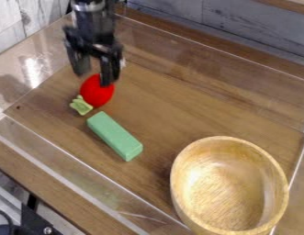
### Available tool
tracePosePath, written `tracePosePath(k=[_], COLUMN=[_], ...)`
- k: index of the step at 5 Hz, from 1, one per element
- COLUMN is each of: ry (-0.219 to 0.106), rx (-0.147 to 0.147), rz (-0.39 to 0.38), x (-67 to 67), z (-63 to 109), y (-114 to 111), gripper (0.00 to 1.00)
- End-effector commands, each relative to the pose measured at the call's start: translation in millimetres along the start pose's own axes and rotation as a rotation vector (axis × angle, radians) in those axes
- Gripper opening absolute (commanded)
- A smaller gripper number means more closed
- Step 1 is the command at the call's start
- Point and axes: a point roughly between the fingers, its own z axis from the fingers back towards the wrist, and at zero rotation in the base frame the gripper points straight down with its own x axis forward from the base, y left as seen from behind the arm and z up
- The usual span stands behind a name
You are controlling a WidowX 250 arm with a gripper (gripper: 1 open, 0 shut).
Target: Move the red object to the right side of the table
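1. Jaws wide apart here, the gripper [97, 69] right over the red toy fruit [96, 91], nothing clamped; whether a finger touches it, I can't tell!
2. The fruit sits on the wooden table [179, 96], just beside the green block [115, 136].
3. We're at the pick-up, it seems: next it needs lowering around the fruit, then a squeeze.

We see the single arm reaching down from the far edge, left of centre; its gripper [97, 73] points downward, open.
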Motion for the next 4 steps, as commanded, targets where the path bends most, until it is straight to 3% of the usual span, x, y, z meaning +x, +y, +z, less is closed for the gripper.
tracePosePath(k=[1,2,3,4], ry=[-0.039,-0.032,-0.042,-0.078], rx=[0.008,0.002,0.007,0.014], rz=[-0.01,-0.024,0.036,0.078], x=[3.3,0.6,0.4,5.0], z=[2.9,0.4,4.5,22.4], y=[-2,-9,-25,-52], gripper=[1.0,0.0,0.0,0.0])
